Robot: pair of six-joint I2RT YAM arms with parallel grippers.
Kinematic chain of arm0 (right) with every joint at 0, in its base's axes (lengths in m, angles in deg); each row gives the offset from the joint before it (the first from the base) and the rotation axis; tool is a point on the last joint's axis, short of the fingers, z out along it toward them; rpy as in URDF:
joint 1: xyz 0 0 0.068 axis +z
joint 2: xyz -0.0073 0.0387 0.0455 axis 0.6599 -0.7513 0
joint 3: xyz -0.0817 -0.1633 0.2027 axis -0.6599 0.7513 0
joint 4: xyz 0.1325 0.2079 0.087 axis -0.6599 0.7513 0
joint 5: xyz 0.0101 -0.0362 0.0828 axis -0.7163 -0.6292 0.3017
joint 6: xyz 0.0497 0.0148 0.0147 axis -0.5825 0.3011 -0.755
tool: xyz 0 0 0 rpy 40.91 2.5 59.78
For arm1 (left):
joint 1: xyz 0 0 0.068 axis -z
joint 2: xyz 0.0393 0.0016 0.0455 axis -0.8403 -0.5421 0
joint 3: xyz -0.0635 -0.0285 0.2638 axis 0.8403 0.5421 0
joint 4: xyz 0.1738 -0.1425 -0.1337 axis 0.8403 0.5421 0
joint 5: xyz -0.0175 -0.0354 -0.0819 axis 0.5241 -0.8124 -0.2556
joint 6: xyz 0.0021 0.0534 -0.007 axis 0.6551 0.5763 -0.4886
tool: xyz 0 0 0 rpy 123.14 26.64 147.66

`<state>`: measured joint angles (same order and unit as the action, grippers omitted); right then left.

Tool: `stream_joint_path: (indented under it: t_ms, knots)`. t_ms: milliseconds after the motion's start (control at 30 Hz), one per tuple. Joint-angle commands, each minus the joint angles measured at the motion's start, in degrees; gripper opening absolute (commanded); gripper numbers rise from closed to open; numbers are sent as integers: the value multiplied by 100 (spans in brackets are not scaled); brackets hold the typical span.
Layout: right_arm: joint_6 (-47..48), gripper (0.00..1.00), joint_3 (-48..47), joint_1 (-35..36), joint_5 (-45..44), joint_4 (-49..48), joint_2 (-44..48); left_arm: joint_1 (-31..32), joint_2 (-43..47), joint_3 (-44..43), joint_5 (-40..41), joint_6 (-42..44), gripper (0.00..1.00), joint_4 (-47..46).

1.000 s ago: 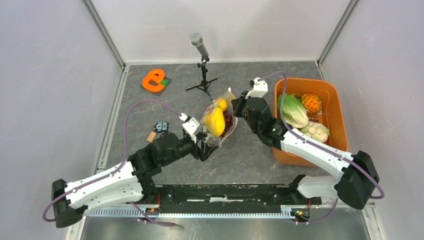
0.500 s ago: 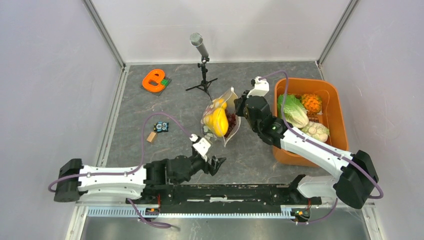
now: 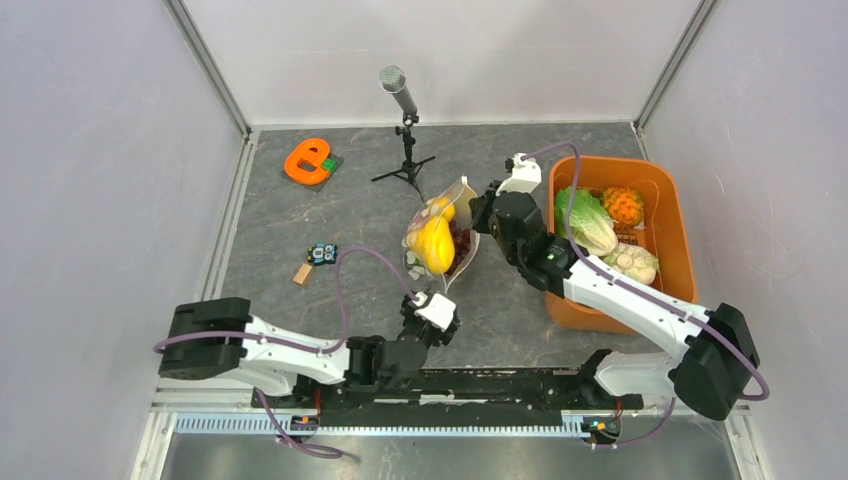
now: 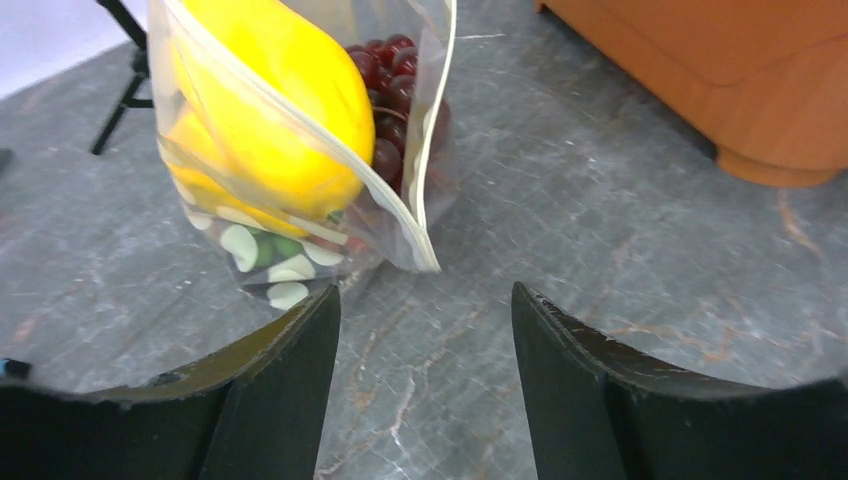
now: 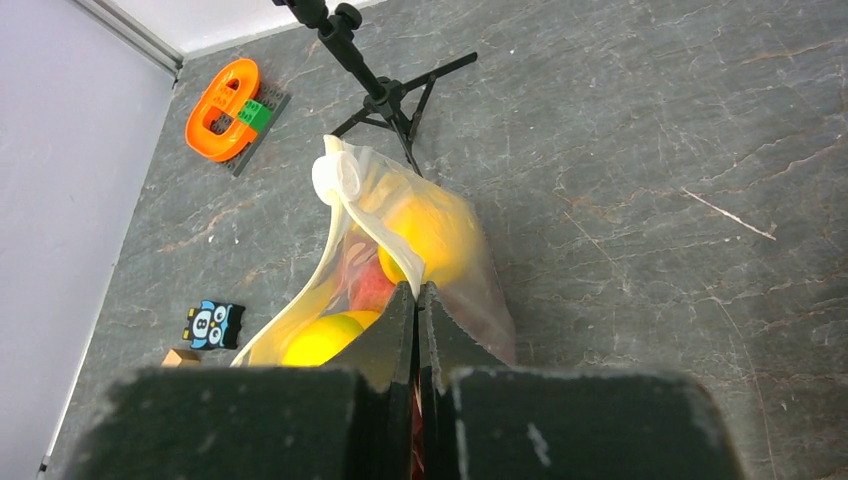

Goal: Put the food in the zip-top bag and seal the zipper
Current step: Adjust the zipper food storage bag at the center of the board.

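Right gripper [image 5: 415, 297] has its jaws together, clamped on the upper edge of the bag [image 3: 437, 240], which hangs mid-table with its lower corner at or near the table [image 3: 330, 215]; contact cannot be told. The bag's mouth gapes, the zipper [image 4: 330, 155] unsealed, with yellow fruit [image 4: 280, 110] and grapes [image 4: 395, 90] inside. Left gripper [image 4: 425, 300] sits low near the table's front edge, jaws apart and holding nothing, aimed at the bag from just short of it; lettuce [image 3: 585, 222] and cauliflower [image 3: 624, 205] lie in the tub [image 3: 680, 235] at right.
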<state>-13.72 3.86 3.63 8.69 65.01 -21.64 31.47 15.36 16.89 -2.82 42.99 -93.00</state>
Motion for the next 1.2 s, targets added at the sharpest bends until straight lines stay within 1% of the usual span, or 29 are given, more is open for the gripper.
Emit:
stream_joint_path:
  t_ms: [0,67,100,200,267,333,400,467,533,600,700,800,833,867,933,1033,1100,1133,1167]
  knots:
    - [-128,0,-127,-10,-33,-162,320,35,-446,-416,1184,875,68,-1248]
    - [-138,0,-67,-10,-16,-179,389,30,-551,-418,1252,1119,64,-1626]
    - [-143,0,-52,-10,-3,-167,404,24,-574,-433,1254,1211,63,-1699]
    - [-165,0,1,-10,41,-142,442,-7,-627,-530,1153,1347,56,-1768]
    - [-175,0,36,-11,93,-144,472,-30,-685,-572,1163,1436,47,-1806]
    - [-170,0,64,-10,102,-144,503,-70,-646,-516,1231,1442,35,-1812]
    - [-172,0,102,-10,89,-149,560,-136,-491,-406,1196,1266,22,-1660]
    - [-164,0,120,-10,88,-153,603,-229,-263,-312,1031,994,14,-1340]
    - [-163,0,146,-10,90,-154,628,-325,-75,-258,831,738,8,-1004]
    - [-178,0,181,-12,97,-170,661,-373,52,-202,640,682,3,-884]
    - [-176,0,190,-8,118,-171,682,-446,144,-140,477,670,2,-811]
    - [-148,0,233,-11,229,-232,718,-649,385,-153,47,579,2,-416]
    - [-133,0,235,-10,301,-232,715,-804,535,-170,-209,559,2,-220]
    - [-120,0,243,-10,394,-238,708,-950,665,-193,-450,315,2,52]
    - [-84,0,243,-15,626,-237,702,-1277,998,-182,-1029,142,2,406]
    - [-85,0,220,-10,644,-224,662,-1600,1379,-117,-1870,147,2,644]
    - [-92,0,169,-10,610,-216,612,-1630,1408,-93,-2175,190,10,695]
    - [-88,0,127,-10,616,-214,589,-1639,1363,-100,-2385,177,17,741]
    - [-92,0,100,-6,641,-223,557,-1639,1319,-146,-2557,111,25,857]
